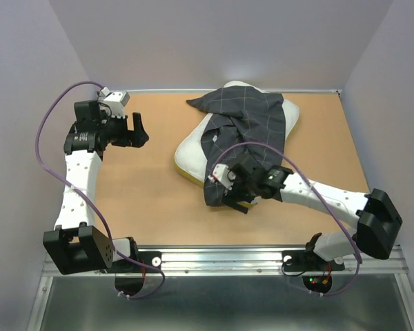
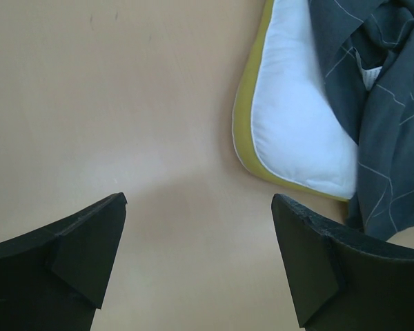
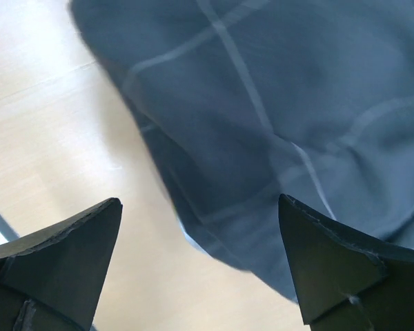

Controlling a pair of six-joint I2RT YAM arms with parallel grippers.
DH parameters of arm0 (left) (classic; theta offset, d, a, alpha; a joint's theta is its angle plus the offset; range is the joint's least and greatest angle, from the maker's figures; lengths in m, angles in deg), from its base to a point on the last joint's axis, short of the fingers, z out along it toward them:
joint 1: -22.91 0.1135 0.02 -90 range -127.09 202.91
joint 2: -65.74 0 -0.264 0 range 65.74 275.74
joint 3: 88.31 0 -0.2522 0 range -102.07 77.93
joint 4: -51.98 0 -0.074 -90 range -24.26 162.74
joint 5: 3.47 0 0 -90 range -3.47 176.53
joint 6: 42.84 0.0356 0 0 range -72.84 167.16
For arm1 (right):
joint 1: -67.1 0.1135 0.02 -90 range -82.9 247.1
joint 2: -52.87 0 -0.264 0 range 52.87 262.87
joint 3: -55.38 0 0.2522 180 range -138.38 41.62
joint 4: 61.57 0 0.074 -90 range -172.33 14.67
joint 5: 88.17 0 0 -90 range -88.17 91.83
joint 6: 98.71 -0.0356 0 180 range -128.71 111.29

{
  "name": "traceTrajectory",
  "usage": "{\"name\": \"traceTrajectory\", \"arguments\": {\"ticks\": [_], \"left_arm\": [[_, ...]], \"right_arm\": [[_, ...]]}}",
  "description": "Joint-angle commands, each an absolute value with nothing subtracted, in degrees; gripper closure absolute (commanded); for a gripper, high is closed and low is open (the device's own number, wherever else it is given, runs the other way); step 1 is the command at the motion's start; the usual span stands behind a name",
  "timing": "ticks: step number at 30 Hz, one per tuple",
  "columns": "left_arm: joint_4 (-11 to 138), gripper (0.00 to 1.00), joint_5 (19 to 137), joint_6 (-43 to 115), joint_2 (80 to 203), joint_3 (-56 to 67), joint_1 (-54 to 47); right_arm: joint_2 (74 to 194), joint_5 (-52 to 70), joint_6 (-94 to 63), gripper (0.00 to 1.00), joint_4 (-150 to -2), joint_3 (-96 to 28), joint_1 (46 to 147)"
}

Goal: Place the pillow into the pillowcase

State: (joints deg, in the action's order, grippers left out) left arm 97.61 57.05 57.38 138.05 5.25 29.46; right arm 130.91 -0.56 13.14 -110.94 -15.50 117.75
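The pillow [image 1: 192, 150], white with a yellow edge band, lies at the middle back of the table. The dark grey gridded pillowcase [image 1: 248, 121] is draped crumpled over it, its near end hanging onto the table. My right gripper [image 1: 236, 198] is open just above the pillowcase's near edge [image 3: 262, 138], holding nothing. My left gripper [image 1: 139, 131] is open and empty at the left, apart from the pillow. The left wrist view shows the pillow's corner [image 2: 297, 138] and the pillowcase [image 2: 386, 117] ahead to the right.
The tan table [image 1: 138, 200] is walled on the left, back and right. A metal rail [image 1: 228, 258] runs along the near edge by the arm bases.
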Motion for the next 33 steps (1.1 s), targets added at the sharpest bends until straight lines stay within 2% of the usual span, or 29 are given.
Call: {"name": "traceTrajectory", "arguments": {"ticks": [1, 6, 10, 14, 16, 17, 19, 20, 21, 24, 25, 26, 27, 33], "left_arm": [[99.13, 0.01, 53.04, 57.98, 137.19, 4.19, 29.68], [98.61, 0.01, 52.08, 58.15, 136.23, 5.77, 30.03], [98.25, 0.01, 51.63, 58.06, 136.66, 6.48, 30.21], [98.78, 0.01, 51.55, 58.68, 137.02, 5.86, 30.30], [98.52, 0.01, 51.46, 58.68, 137.02, 5.69, 30.30], [98.43, 0.01, 51.63, 58.68, 136.93, 5.69, 30.30], [98.26, 0.01, 51.55, 58.85, 136.75, 5.34, 30.30], [98.43, 0.01, 51.37, 59.29, 136.67, 5.25, 30.30], [98.43, 0.01, 51.28, 59.55, 136.40, 5.16, 30.30], [98.43, 0.01, 51.37, 60.70, 135.88, 5.07, 30.21], [98.43, 0.01, 51.72, 61.40, 135.87, 4.90, 30.21], [98.43, 0.01, 52.16, 61.66, 136.14, 4.37, 30.21], [98.43, 0.01, 52.42, 61.93, 136.31, 3.93, 30.03], [97.74, 0.01, 52.25, 64.83, 137.37, 1.12, 29.07]], "right_arm": [[134.25, -9.58, 16.25, 0.00, -105.75, -17.00, 125.89], [139.61, -20.03, 19.85, 0.00, -98.81, -14.19, 133.35], [145.58, -32.41, 22.40, 0.00, -89.07, -12.87, 134.34], [147.97, -37.19, 23.72, 0.03, -84.83, -12.43, 134.34], [148.06, -38.42, 24.60, 0.12, -83.68, -11.47, 134.34], [147.28, -38.51, 24.60, 0.28, -83.59, -11.29, 134.34], [145.61, -38.69, 24.60, 0.42, -83.68, -11.64, 134.42], [142.55, -39.12, 24.51, 0.53, -83.94, -12.08, 134.43], [140.96, -39.12, 24.95, 0.58, -84.55, -13.39, 134.43], [136.91, -39.74, 24.78, 0.59, -88.66, -18.03, 134.43], [136.29, -39.57, 23.30, 0.65, -90.86, -19.88, 133.82], [135.33, -38.43, 21.28, 0.91, -93.32, -22.51, 132.85], [135.32, -37.12, 21.26, 0.99, -93.69, -22.89, 132.67], [131.89, -31.14, 16.97, 0.99, -97.73, -30.00, 129.25]]}}
